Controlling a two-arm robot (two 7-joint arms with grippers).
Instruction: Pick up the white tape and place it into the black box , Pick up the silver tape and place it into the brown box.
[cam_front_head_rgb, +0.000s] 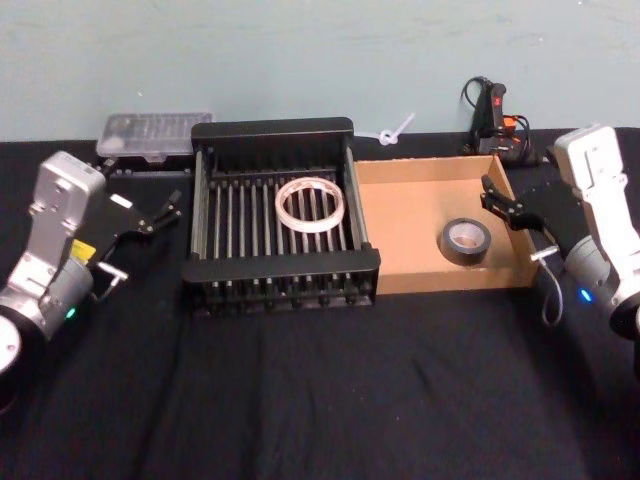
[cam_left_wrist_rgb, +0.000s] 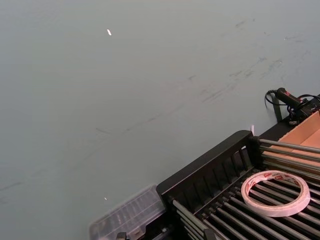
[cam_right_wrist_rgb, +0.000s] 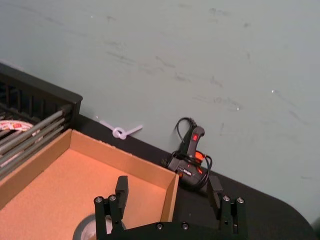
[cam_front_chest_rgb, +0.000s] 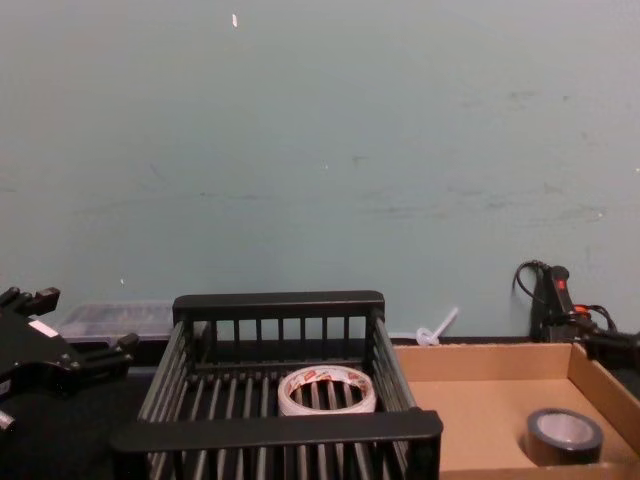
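Observation:
The white tape (cam_front_head_rgb: 311, 203) lies flat on the slatted floor of the black box (cam_front_head_rgb: 272, 130), and the chest view shows the white tape (cam_front_chest_rgb: 327, 390) behind the front rim. The silver tape (cam_front_head_rgb: 465, 241) rests on the floor of the brown box (cam_front_head_rgb: 410, 230), near its right wall. My left gripper (cam_front_head_rgb: 165, 212) hovers open and empty just left of the black box. My right gripper (cam_front_head_rgb: 505, 205) is open and empty over the brown box's right wall; the right wrist view has the silver tape (cam_right_wrist_rgb: 85, 230) just below the fingers (cam_right_wrist_rgb: 121, 190).
A clear plastic case (cam_front_head_rgb: 155, 135) lies behind the black box at the back left. A white plastic tie (cam_front_head_rgb: 395, 130) and a black-and-orange glue gun (cam_front_head_rgb: 492, 115) sit behind the brown box. The black tablecloth in front of both boxes is open room.

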